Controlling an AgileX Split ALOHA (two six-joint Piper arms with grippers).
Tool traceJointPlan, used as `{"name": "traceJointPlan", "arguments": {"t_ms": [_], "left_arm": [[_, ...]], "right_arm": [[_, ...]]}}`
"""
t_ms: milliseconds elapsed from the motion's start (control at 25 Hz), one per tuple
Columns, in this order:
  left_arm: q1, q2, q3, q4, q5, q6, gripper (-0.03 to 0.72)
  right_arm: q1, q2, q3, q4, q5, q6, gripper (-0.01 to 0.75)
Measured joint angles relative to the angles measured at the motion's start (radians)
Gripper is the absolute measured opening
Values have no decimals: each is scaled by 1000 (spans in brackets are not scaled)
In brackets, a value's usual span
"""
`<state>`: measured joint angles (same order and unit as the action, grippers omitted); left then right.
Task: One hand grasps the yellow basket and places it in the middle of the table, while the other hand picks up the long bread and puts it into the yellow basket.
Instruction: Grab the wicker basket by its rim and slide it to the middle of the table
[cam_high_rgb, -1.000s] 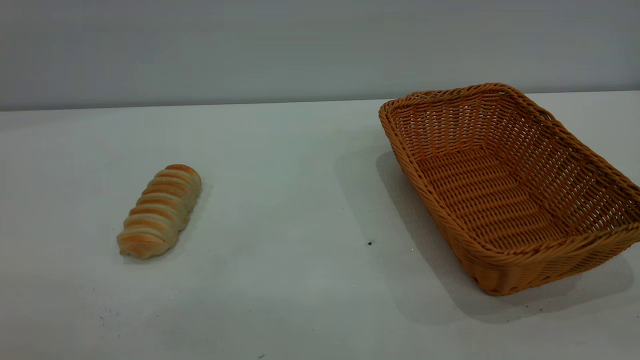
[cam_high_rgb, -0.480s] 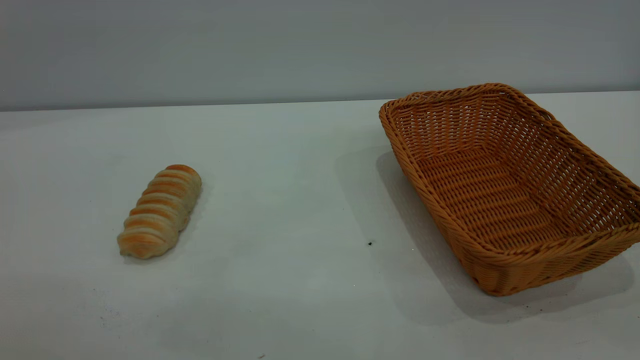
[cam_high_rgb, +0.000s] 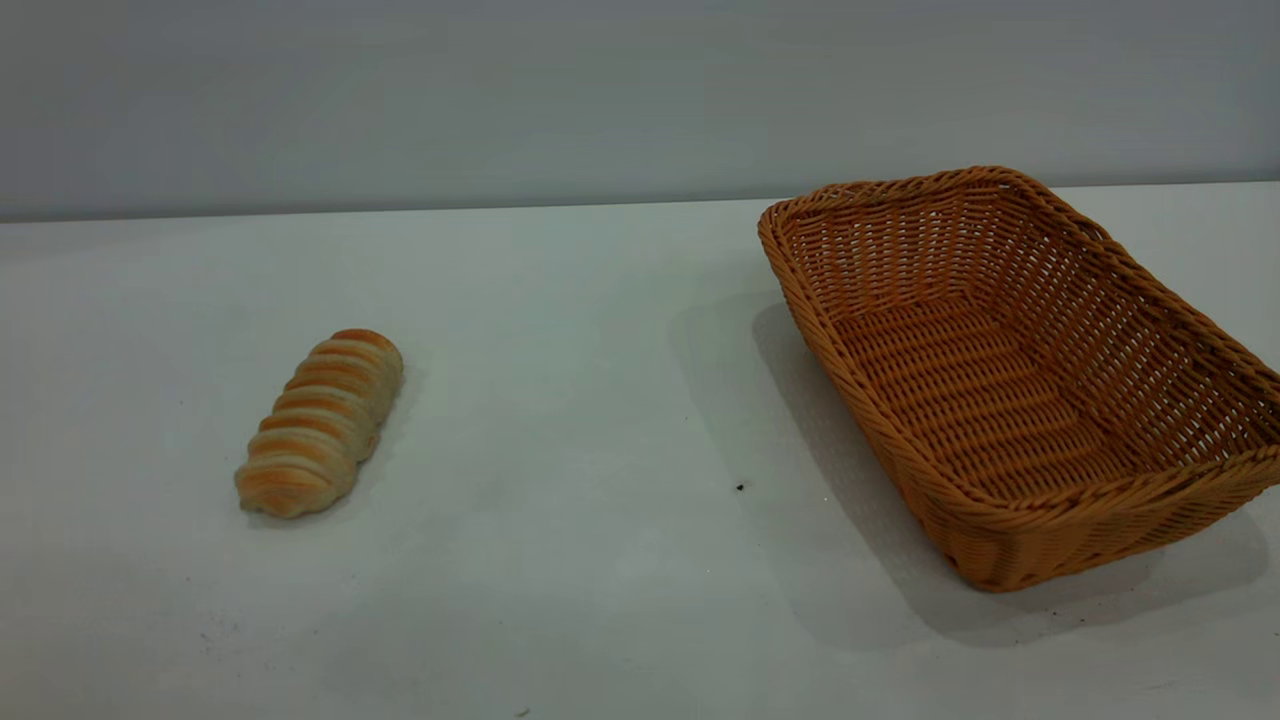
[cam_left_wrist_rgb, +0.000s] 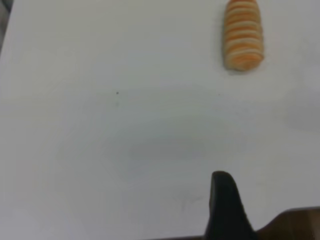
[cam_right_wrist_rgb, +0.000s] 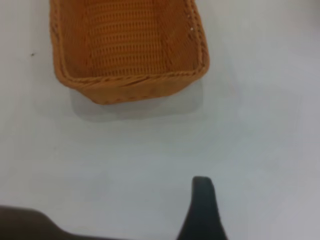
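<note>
The yellow basket (cam_high_rgb: 1010, 375) is a large woven wicker basket standing empty on the right side of the white table (cam_high_rgb: 600, 400). It also shows in the right wrist view (cam_right_wrist_rgb: 127, 50), well ahead of my right gripper (cam_right_wrist_rgb: 202, 185). The long bread (cam_high_rgb: 320, 422), a ridged orange-and-cream loaf, lies on the left side of the table. It shows in the left wrist view (cam_left_wrist_rgb: 243, 35), far ahead of my left gripper (cam_left_wrist_rgb: 222, 180). Both grippers hang above bare table and touch nothing. Neither arm shows in the exterior view.
A wide stretch of bare tabletop with a few dark specks (cam_high_rgb: 740, 487) lies between the bread and the basket. A grey wall (cam_high_rgb: 600, 100) runs behind the table's far edge.
</note>
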<state>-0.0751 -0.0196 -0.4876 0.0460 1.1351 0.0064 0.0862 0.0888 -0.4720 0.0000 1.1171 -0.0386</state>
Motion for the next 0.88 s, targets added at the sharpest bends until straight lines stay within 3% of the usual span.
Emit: {"name": "traceJointPlan", "arguments": {"t_ms": [200, 400, 560, 720, 880], "left_arm": [[-54, 0, 0, 0, 0, 0, 524], [-59, 37, 0, 14, 0, -6, 524], [-59, 205, 0, 106, -13, -76, 524], [-59, 387, -9, 178, -176, -172, 524], [-59, 549, -11, 133, -383, -269, 523]], "right_arm": [[62, 0, 0, 9, 0, 0, 586], [75, 11, -4, 66, -8, 39, 586], [75, 119, -11, 69, -101, 162, 586], [75, 304, -11, 71, -250, 247, 586], [75, 552, -14, 74, -347, 269, 586]]}}
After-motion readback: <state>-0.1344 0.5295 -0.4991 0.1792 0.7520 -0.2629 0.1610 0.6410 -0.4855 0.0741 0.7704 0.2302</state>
